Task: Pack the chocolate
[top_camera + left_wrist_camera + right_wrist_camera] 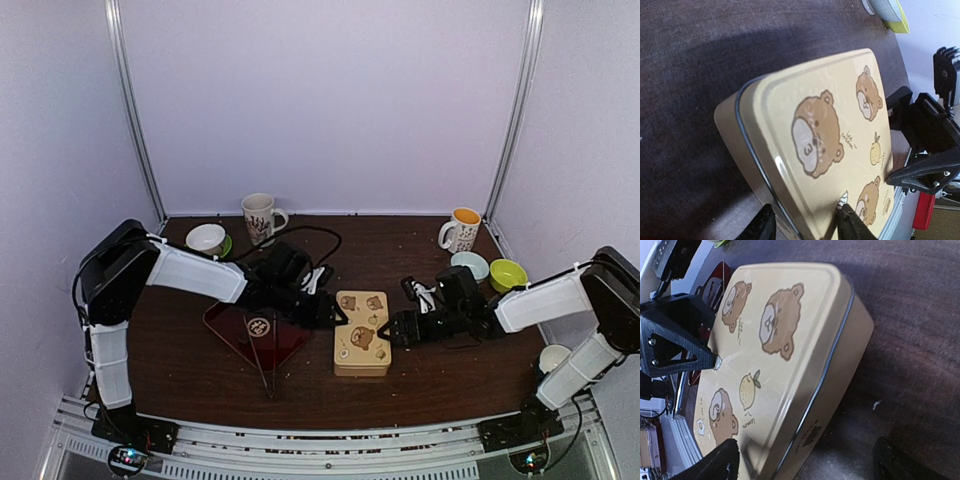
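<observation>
Right gripper (pixel 390 330) gapes wide at the tin (pixel 362 362); left gripper (pixel 335 316) straddles its rim, grip unclear. Lid (pixel 840 90) on, chocolate unseen: packing looks unfinished.

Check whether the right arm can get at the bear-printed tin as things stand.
Probably yes: the right gripper stands open astride the near edge of the tin, with nothing in between.

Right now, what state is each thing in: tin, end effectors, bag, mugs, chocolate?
Tin: closed, lid on.
Left end effector: straddling the tin's left edge; grip unclear.
Right end effector: open, straddling the tin's right edge.
Red bag: lying flat beside the tin.
Back-left mug: upright.
Back-right mug: upright.
Chocolate: not visible.
</observation>
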